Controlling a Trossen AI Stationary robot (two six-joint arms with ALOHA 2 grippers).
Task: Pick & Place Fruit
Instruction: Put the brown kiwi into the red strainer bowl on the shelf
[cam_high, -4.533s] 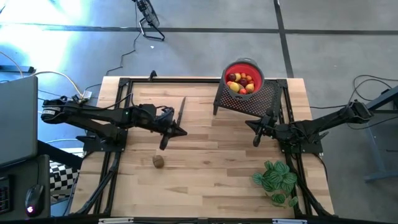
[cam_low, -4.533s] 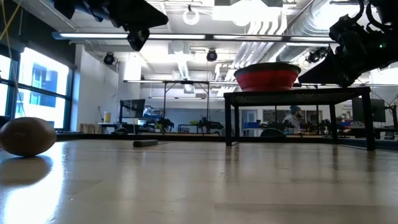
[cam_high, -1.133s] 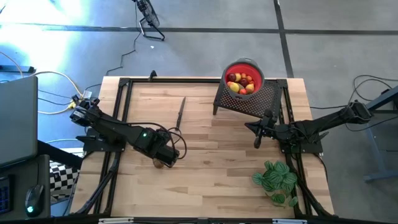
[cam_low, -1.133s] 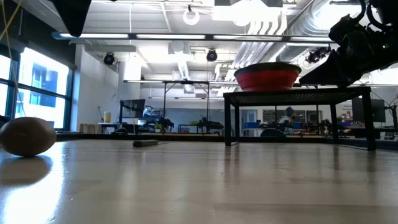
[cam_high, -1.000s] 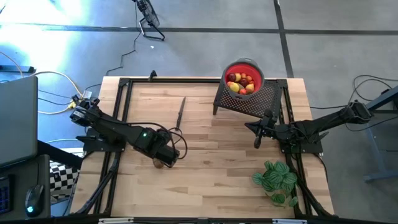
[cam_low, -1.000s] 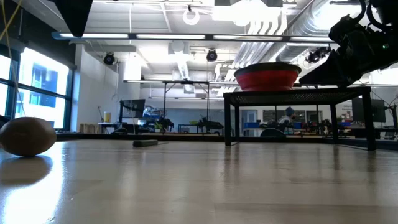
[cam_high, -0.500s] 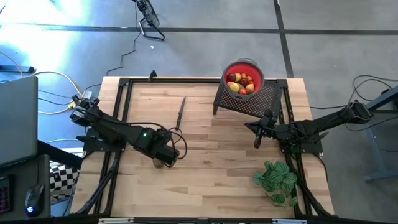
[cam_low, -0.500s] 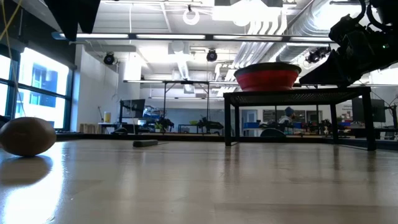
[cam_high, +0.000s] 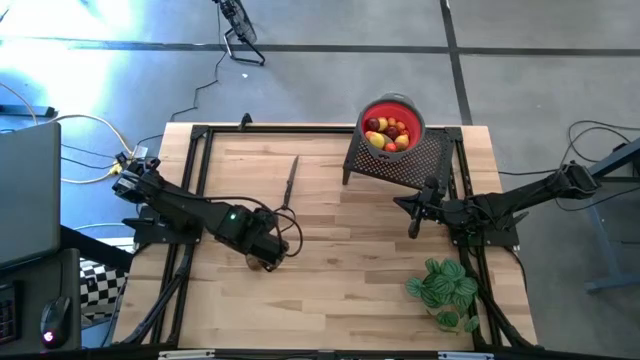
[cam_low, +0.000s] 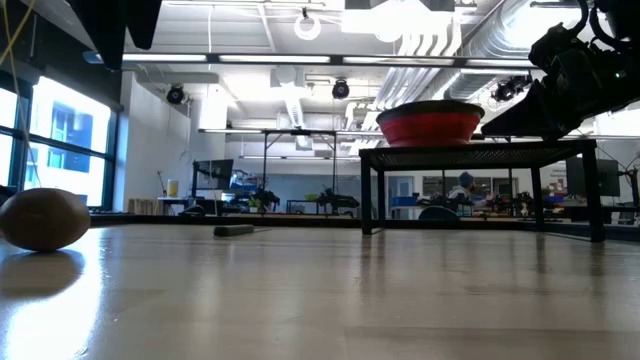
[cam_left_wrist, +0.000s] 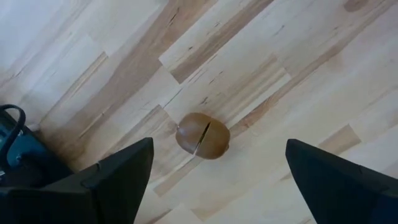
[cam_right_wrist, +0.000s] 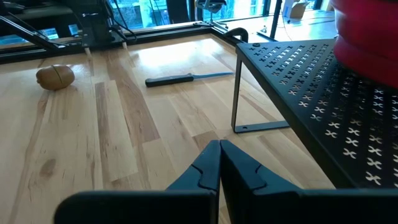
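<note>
A brown fruit with a slit across its top lies on the wooden table, left of the middle; it also shows as the brown fruit in the low view. My left gripper hangs over it, open, pointing down, one finger on either side and above it, touching nothing. In the high view the left gripper partly covers the fruit. A red bowl holding several small yellow, red and orange fruit stands on a black perforated stand. My right gripper waits shut beside the stand.
A thin dark knife lies on the table beyond the left gripper. A green leafy plant stands at the near right. A black frame runs along the table's edges. Bare wood lies between the brown fruit and the stand.
In the low view the dark shape of my left gripper at the top left has moved further left. The brown fruit has stayed where it was.
</note>
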